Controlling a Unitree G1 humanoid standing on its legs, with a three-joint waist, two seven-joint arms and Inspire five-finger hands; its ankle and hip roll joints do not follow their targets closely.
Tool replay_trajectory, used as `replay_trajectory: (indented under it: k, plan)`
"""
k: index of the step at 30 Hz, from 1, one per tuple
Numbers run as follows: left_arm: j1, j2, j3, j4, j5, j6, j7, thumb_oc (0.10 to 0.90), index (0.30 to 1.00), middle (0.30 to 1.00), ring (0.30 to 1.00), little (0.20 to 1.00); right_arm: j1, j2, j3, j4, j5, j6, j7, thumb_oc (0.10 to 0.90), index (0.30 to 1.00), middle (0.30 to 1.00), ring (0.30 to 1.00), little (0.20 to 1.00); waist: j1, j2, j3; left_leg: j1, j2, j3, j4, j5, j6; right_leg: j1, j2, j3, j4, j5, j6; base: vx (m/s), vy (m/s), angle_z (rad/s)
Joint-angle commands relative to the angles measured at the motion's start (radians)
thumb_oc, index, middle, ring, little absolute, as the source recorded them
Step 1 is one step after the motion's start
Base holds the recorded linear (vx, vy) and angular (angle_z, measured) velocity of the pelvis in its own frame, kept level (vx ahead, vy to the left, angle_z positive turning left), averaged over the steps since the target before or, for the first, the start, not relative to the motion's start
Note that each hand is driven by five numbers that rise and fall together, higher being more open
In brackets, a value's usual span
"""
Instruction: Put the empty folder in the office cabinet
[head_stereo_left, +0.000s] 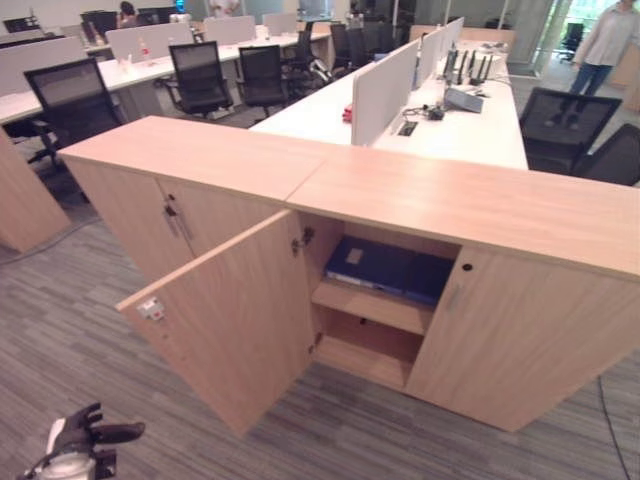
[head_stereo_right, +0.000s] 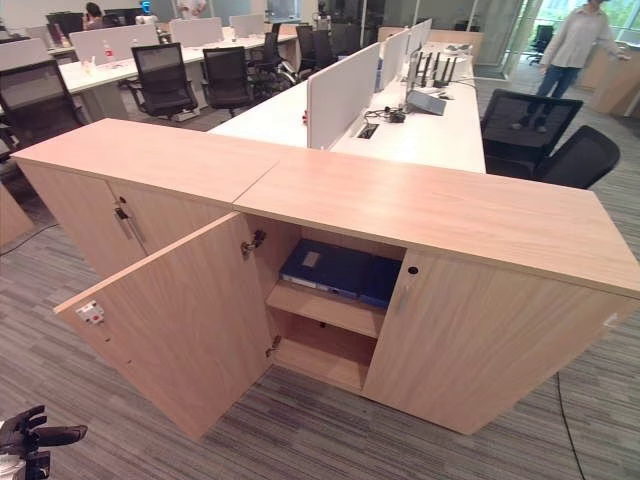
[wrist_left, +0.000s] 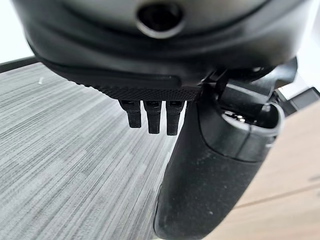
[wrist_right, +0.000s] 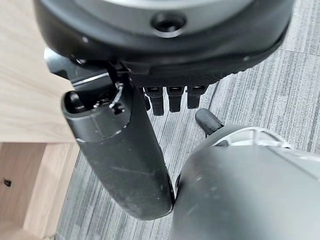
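A dark blue folder (head_stereo_left: 385, 268) lies flat on the upper shelf inside the light-wood office cabinet (head_stereo_left: 480, 205). The cabinet's left door (head_stereo_left: 235, 320) is swung wide open toward me, while its right door (head_stereo_left: 510, 340) is closed. My left hand (head_stereo_left: 85, 435) hangs low at the lower left over the carpet, well short of the open door, fingers relaxed and holding nothing. In the right wrist view my right hand (wrist_right: 120, 145) is over the carpet beside a wooden panel, fingers straight and nothing in it.
A second cabinet (head_stereo_left: 160, 215) with closed doors adjoins on the left. Behind stand white desks with dividers (head_stereo_left: 440, 120) and black office chairs (head_stereo_left: 565, 120). A person (head_stereo_left: 603, 45) stands at the far right back. Grey carpet (head_stereo_left: 400, 440) runs in front of the cabinets.
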Motion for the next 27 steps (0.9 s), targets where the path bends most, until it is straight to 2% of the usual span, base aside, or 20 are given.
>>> replay_trajectory:
  k: [1,8,15,17,22,27]
  plan:
    - [-0.068,0.111,0.005,0.021,0.037,-0.046,0.039,0.8,0.9,0.9,0.9,0.9,-0.053,-0.009,0.016,0.026,-0.022,-0.013,0.001,0.8,0.9,0.9,0.9,0.9,0.014,0.01,-0.037,-0.007,0.028,-0.026,-0.006,-0.102,-0.044,-0.072,-0.006,0.032,-0.035,0.101,0.034,0.01,-0.006,-0.13]
    - [-0.137,0.122,-0.072,-0.059,0.072,-0.045,0.021,0.8,0.9,0.9,0.9,0.9,-0.057,-0.021,0.016,0.036,-0.03,-0.009,0.009,0.8,0.9,0.9,0.9,0.9,0.003,0.009,-0.035,0.004,0.027,-0.014,-0.007,-0.106,-0.042,-0.072,-0.006,0.046,-0.038,0.103,0.036,0.0,-0.008,-0.07]
    - [-0.189,0.113,-0.1,-0.17,0.048,-0.05,0.016,0.8,0.9,0.9,0.9,0.9,-0.058,-0.026,0.01,0.05,-0.04,-0.001,0.01,0.8,0.9,0.9,0.9,0.9,0.0,0.004,-0.035,0.011,0.026,-0.012,-0.008,-0.108,-0.041,-0.068,-0.006,0.047,-0.04,0.103,0.039,0.0,-0.009,-0.03]
    - [-0.261,0.114,-0.129,-0.236,0.031,-0.053,0.014,0.8,0.9,0.9,0.9,0.9,-0.064,-0.028,0.01,0.05,-0.044,0.002,0.014,0.8,0.9,0.9,0.9,0.9,-0.005,0.001,-0.037,0.019,0.026,-0.007,-0.009,-0.111,-0.041,-0.065,-0.007,0.051,-0.042,0.105,0.04,0.0,0.0,0.0]
    - [-0.358,0.147,-0.176,-0.176,0.027,-0.049,0.012,0.8,0.9,0.9,0.9,0.9,-0.071,-0.031,0.021,0.045,-0.045,0.004,0.019,0.8,0.9,0.9,0.9,0.9,-0.018,0.0,-0.038,0.027,0.027,0.001,-0.009,-0.113,-0.042,-0.064,-0.006,0.058,-0.045,0.109,0.042,0.0,-0.002,-0.01]
    - [-0.52,0.193,-0.261,0.02,-0.006,-0.037,-0.019,0.8,0.9,0.9,0.9,0.9,-0.078,-0.037,0.046,0.04,-0.037,0.007,0.027,0.8,0.9,0.9,0.9,0.9,-0.045,0.004,-0.042,0.034,0.028,0.018,-0.009,-0.116,-0.042,-0.072,-0.002,0.077,-0.048,0.113,0.043,0.0,-0.007,-0.07]
